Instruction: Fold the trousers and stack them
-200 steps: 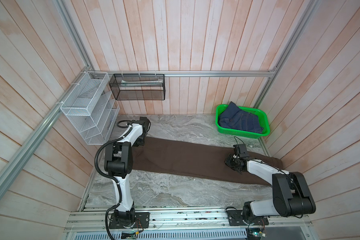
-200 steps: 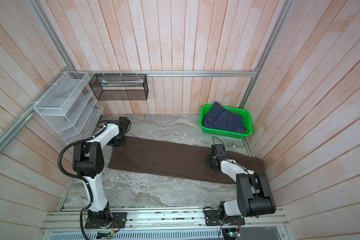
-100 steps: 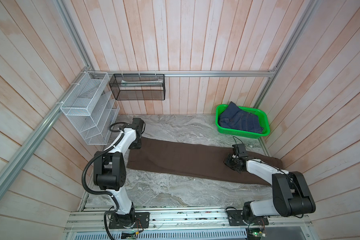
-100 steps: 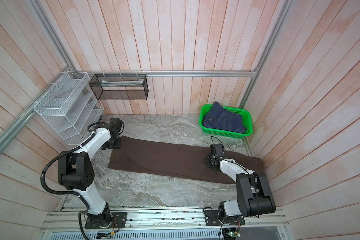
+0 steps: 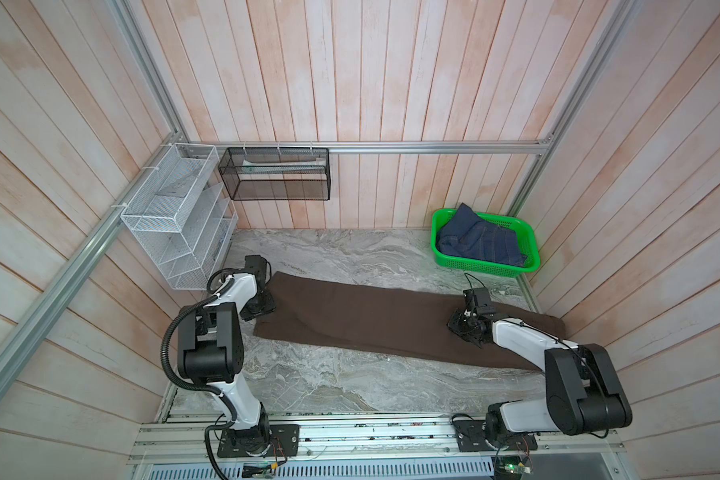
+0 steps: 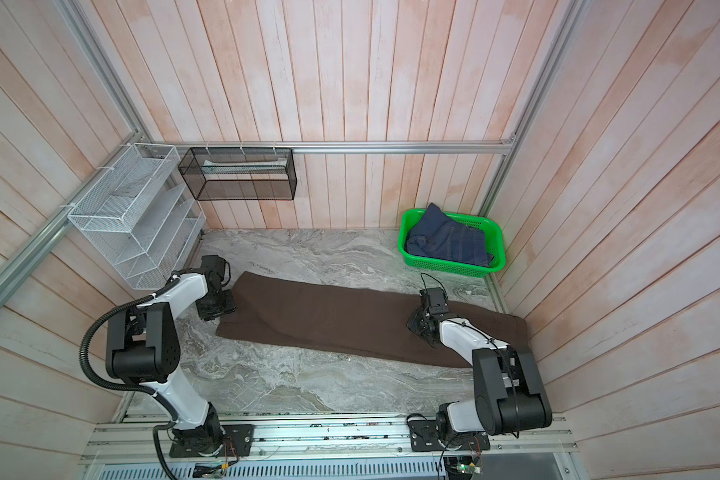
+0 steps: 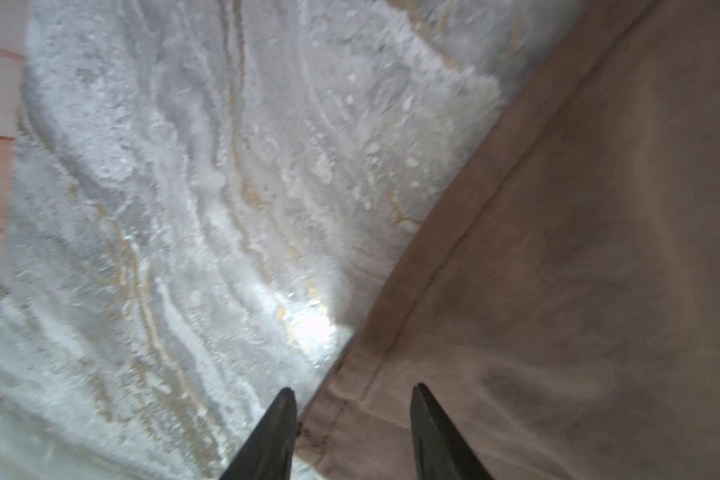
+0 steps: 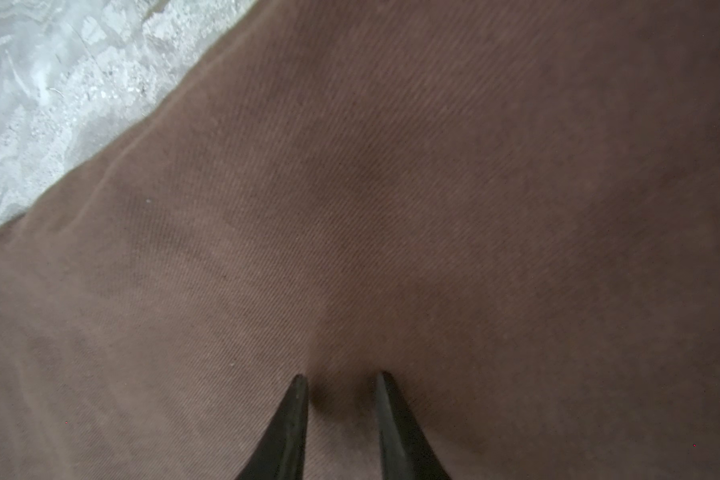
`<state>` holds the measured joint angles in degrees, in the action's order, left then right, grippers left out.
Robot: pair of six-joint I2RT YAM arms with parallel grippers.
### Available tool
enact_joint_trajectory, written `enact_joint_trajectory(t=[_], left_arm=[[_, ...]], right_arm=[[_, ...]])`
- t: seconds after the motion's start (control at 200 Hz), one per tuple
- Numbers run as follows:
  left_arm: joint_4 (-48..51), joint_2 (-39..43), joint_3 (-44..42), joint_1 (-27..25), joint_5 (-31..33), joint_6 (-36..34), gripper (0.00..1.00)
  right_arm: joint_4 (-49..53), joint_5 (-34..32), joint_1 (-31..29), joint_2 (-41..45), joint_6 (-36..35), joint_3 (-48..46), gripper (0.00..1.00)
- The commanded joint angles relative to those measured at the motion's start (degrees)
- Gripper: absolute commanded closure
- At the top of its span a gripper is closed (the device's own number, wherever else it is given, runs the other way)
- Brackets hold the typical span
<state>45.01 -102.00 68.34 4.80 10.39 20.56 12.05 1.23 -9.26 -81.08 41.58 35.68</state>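
over the trousers (image 7: 558, 249) hem, left gripper (image 7: 353, 388) points down, jaws parted.

matt twill trousers (image 5: 371, 324), glossy marbled tabletop (image 5: 329, 257)

Left arm (image 5: 208, 345): rises from its 7 o'clock base, forearm reaching toward 2 o'clock.
Left tool (image 7: 352, 390): low near 9 o'clock, fingers (image 7: 267, 436) clearly apart.
Right arm (image 5: 524, 340): from its 5 o'clock base, forearm stretching toward 10 o'clock.
Right tool (image 8: 341, 376): pointing down, its fingers narrowly apart.
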Motion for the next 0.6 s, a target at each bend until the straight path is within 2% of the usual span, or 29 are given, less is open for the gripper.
enact_joint_trajectory(t=[0.0,0.3,0.5,0.595], left_arm=[[-3.6,-1.9,-0.5,1.1,-2.4,3.3,0.54],[-4.3,-5.7,0.0,1.3,-1.4,3.3,0.54],[-5.1,-6.4,-1.0,1.6,-0.3,3.4,0.77],[-4.8,-5.4,-1.0,1.6,0.2,3.4,0.81]], right_arm=[[3.1,0.5,-0.4,0.5,-0.1,-0.1,0.69],[2.9,0.5,-0.4,0.2,-0.1,0.1,0.69],[2.9,0.7,-0.5,0.0,-0.3,0.4,0.70],[3.2,0.4,-0.5,0.0,-0.4,0.5,0.70]])
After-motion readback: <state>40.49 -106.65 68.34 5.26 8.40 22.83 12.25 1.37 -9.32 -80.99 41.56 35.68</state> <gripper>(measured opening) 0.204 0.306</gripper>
